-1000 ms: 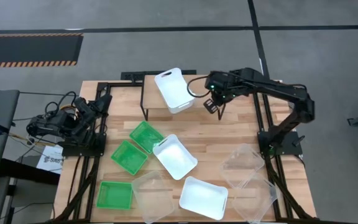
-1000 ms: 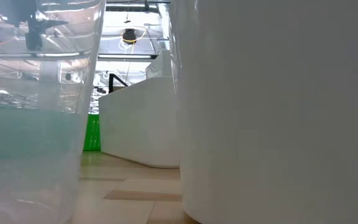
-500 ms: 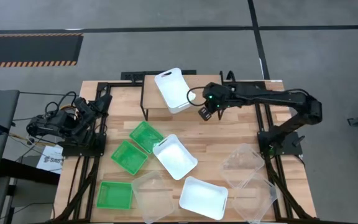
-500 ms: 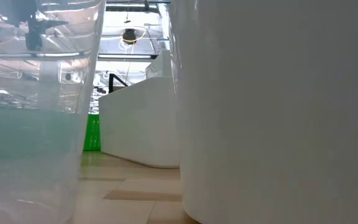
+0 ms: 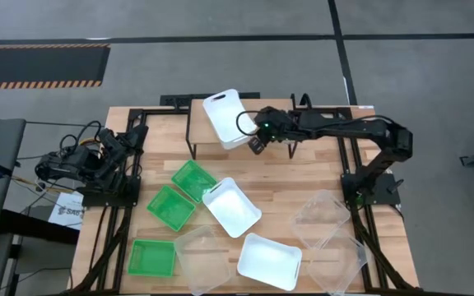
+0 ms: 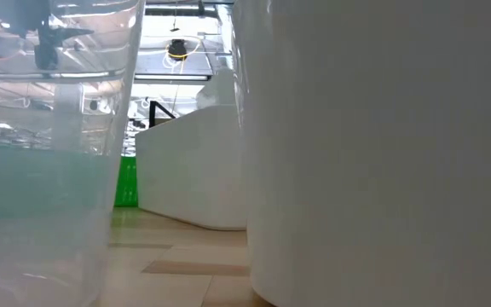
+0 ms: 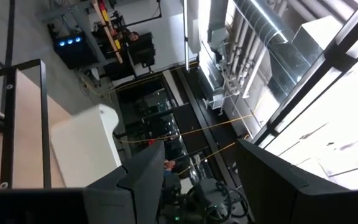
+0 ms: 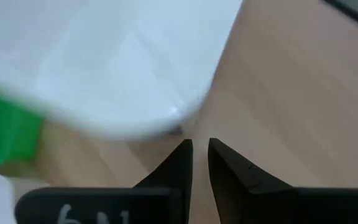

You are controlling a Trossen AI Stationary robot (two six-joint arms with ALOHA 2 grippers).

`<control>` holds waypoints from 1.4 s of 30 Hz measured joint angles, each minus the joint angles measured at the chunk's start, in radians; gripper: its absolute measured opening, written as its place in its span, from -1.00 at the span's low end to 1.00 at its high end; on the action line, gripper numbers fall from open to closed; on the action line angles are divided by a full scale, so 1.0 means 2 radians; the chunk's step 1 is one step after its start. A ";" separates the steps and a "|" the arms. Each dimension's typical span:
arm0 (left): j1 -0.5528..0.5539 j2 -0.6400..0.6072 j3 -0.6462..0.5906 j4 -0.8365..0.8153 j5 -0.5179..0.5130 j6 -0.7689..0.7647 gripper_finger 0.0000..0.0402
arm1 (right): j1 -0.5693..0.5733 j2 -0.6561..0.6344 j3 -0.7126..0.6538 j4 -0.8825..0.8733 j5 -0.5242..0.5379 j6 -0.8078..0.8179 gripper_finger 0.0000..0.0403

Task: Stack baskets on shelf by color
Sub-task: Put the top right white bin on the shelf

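A white basket [image 5: 225, 117] lies askew on the shelf [image 5: 202, 133] at the table's far side, its far corner overhanging the shelf. My right gripper [image 5: 256, 145] is shut and stands just off the basket's near right corner [image 8: 178, 118]. Two more white baskets [image 5: 232, 206] [image 5: 269, 261], three green ones [image 5: 193, 179] [image 5: 169, 205] [image 5: 152, 256] and three clear ones [image 5: 204, 255] [image 5: 323, 215] [image 5: 336, 263] lie on the table. My left gripper [image 5: 112, 150] is open [image 7: 197, 180] and empty at the table's left edge. My right gripper's shut fingertips [image 8: 185, 152] point at the near right corner of the white basket on the shelf, coming from the table's right side. I cannot tell whether they touch it.
The low view is filled by a white basket's wall [image 6: 382, 153] and a clear basket [image 6: 49, 153] close to the camera. Bare tabletop lies right of the shelf [image 5: 311, 164]. Black frame bars run along the table's left and right sides.
My right gripper has gone toward the table's left edge, from right of the shelf up to the white basket's near right corner, with the arm stretching out flat.
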 joint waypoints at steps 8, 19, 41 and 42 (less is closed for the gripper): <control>0.000 0.000 0.000 -0.010 -0.008 -0.001 -0.08 | 0.013 0.008 0.008 0.063 -0.044 -0.002 -0.63; 0.000 0.000 0.000 -0.010 -0.008 -0.001 -0.08 | 0.048 0.011 0.093 0.039 -0.065 -0.089 -0.63; 0.000 0.000 0.000 -0.026 0.003 -0.003 -0.08 | 0.033 0.063 0.177 -0.149 0.104 -0.123 -0.63; 0.000 0.000 0.000 -0.026 0.003 -0.003 -0.08 | 0.034 0.072 0.177 -0.143 0.104 -0.127 -0.63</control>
